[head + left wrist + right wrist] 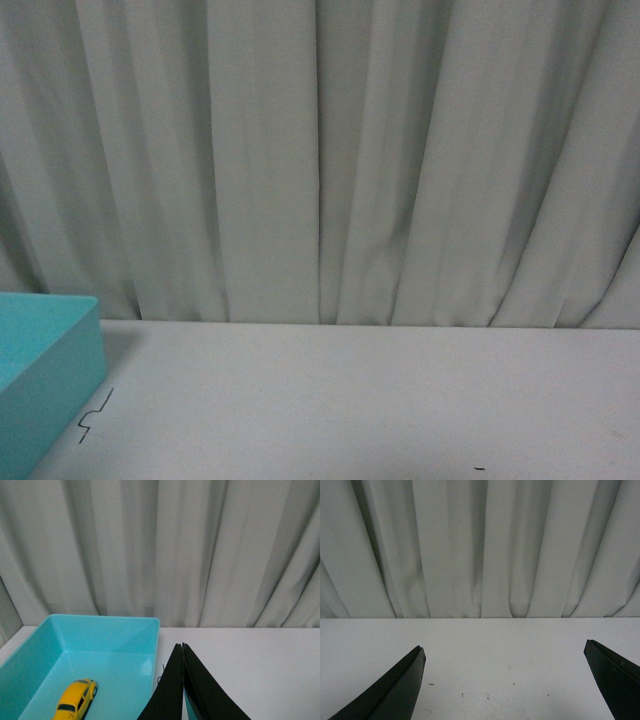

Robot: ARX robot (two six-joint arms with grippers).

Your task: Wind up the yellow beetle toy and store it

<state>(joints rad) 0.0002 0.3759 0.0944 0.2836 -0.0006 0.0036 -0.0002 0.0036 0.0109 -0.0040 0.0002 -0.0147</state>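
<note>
Yellow beetle toy (75, 700) lies inside turquoise bin (145, 645), apparently at its 7 o'clock corner; left gripper (182, 647) closed, empty; right gripper (505, 652) spread wide

Looks like a lab or test setup, not a home. Plain white tabletop (380, 400) runs right up to a pale grey-green curtain (320, 150) that hangs in folds and closes off the whole backdrop behind the tabletop, floor-to-edge, no furniture or decor showing. Small black pen marks (95, 415) drawn on the tabletop, near its left end, just beside a turquoise plastic bin (45, 370) that sits on the tabletop's left side, like position markers for a staged trial. A few tiny dark specks (462, 695) on the tabletop surface too. Flat, even lighting, bare and staged throughout.
</note>
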